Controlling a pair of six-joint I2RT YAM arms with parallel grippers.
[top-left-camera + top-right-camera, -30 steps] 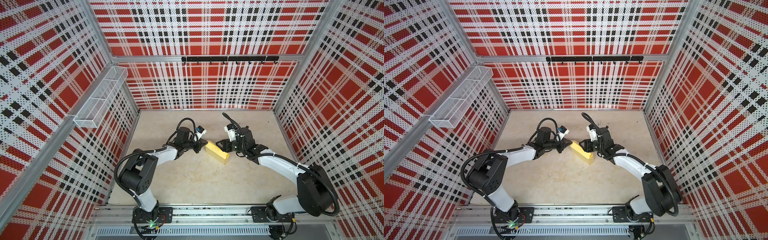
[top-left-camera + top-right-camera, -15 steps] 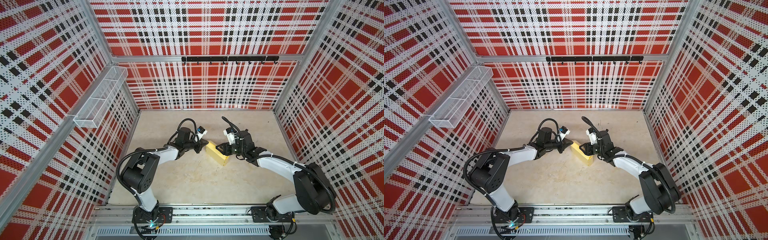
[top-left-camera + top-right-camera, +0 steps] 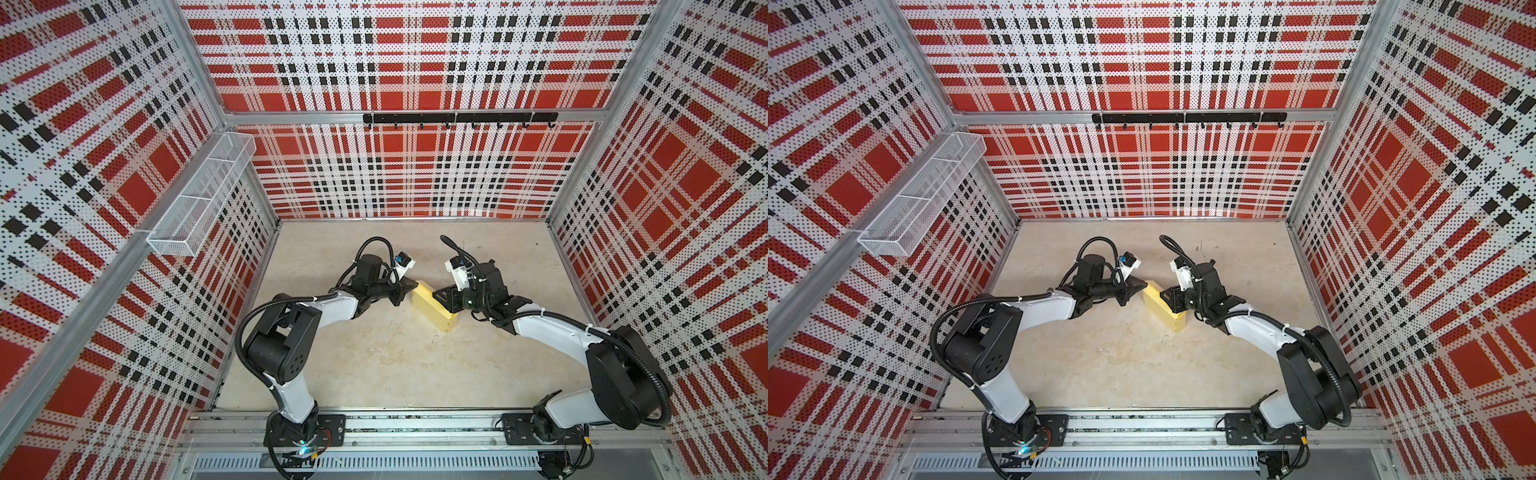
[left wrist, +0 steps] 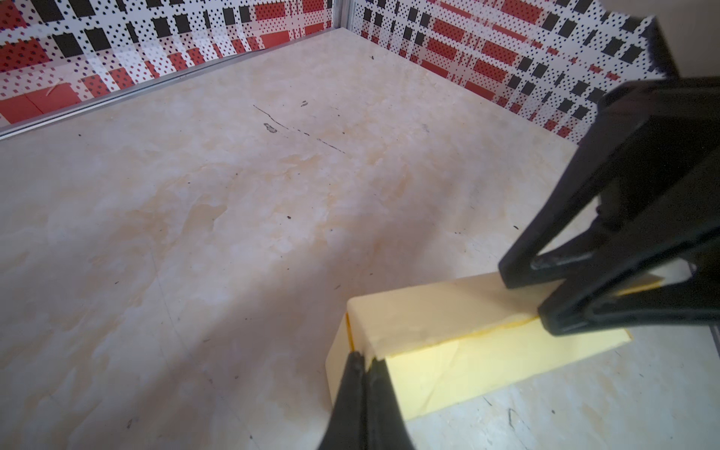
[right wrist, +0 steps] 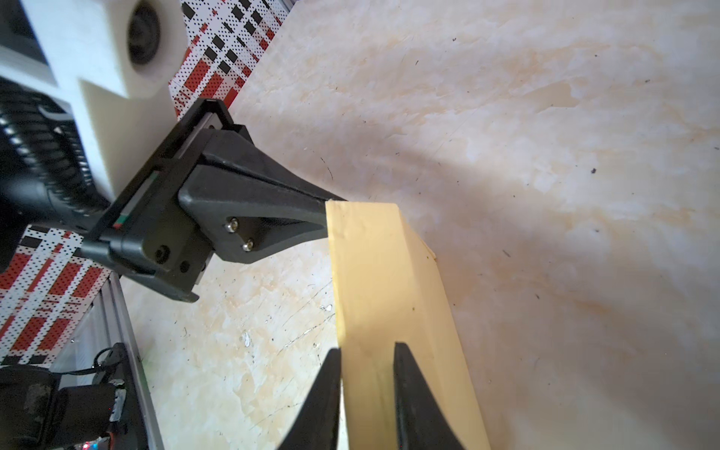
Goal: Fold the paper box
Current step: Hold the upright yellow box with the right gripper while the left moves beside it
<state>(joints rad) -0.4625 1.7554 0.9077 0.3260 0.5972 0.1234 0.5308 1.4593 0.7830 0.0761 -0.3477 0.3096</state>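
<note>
Left tool [image 4: 363, 357], closed, is bracing the paper box [image 4: 424, 317] end-on. Right tool [image 4: 526, 298], jaws apart, is straddling the top seam; I'd be squeezing slowly, squarely.

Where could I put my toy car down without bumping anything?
The bare beige tabletop in front, up to the metal front rail, is free. So is the strip behind, along the plaid back wall. The middle is crowded: the left gripper and right gripper meet at the pale yellow folded card box.

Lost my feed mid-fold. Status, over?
Left gripper shut, tips against the paper box end. Right gripper astride its top edge, grip unclear. Box looks closed up. No obstruction seen.
</note>
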